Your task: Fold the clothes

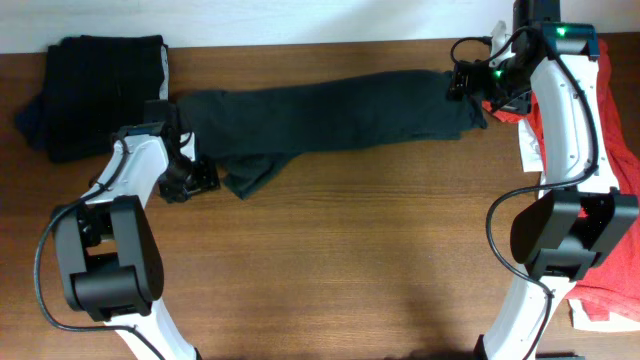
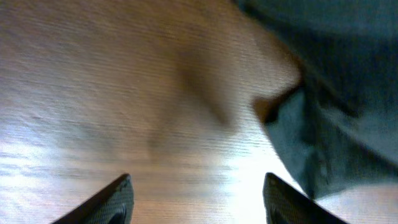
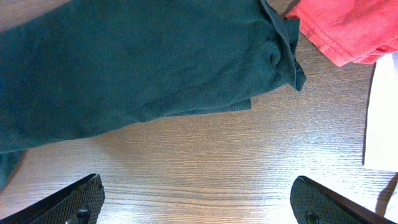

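Observation:
The dark charcoal T-shirt (image 1: pixel 330 110) lies folded into a long band across the far half of the wooden table, with a loose flap (image 1: pixel 250 175) hanging toward the front at its left end. No white letters show. My left gripper (image 1: pixel 200 178) is open and empty just left of that flap. In the left wrist view its fingers (image 2: pixel 199 202) frame bare wood, with the cloth (image 2: pixel 336 106) at the right. My right gripper (image 1: pixel 468 88) is open and empty over the band's right end. In the right wrist view its fingers (image 3: pixel 199 202) are over bare wood below the shirt (image 3: pixel 137 62).
A black folded garment (image 1: pixel 100 90) lies at the far left corner. A red T-shirt (image 1: pixel 612 130) lies along the right edge behind my right arm, and its hem (image 3: pixel 348 25) touches the charcoal shirt's right end. A white patch (image 3: pixel 382 118) shows at the right.

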Motion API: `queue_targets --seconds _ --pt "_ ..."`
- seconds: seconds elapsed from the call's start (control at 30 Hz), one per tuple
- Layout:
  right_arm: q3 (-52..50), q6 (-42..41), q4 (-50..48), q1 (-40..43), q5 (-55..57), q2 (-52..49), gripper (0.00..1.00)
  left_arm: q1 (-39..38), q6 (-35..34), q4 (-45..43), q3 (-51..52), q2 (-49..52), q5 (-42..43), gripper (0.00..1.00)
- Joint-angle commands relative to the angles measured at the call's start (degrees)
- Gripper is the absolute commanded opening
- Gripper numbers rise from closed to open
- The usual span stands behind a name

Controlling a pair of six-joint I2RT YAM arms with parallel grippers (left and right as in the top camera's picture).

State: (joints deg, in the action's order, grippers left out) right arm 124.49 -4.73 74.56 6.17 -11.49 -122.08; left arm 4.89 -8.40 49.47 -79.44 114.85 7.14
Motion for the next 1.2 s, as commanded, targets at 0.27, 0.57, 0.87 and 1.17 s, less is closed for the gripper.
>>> queue_targets --seconds 0.27,0.57,0.87,1.17 --pt "-1.1 -0.1 0.3 -0.3 1.0 -0.1 0.99 -0.7 0.1 -6.4 0.1 4.1 7.7 0.63" --pt "-1.1 0.0 0.7 -0.3 1.0 -0.1 0.99 -5.6 -0.2 -7.1 0.1 7.4 -3.6 0.59" --pt "-1.1 -0.1 2.0 -0.3 1.0 -0.1 0.99 -8.5 -1.2 -3.2 0.0 7.4 -6.2 0.0" --pt "-1.1 -0.1 2.2 -0.3 1.0 -0.1 0.99 -8.6 -2.2 31.5 -18.4 6.2 -3.5 0.0"
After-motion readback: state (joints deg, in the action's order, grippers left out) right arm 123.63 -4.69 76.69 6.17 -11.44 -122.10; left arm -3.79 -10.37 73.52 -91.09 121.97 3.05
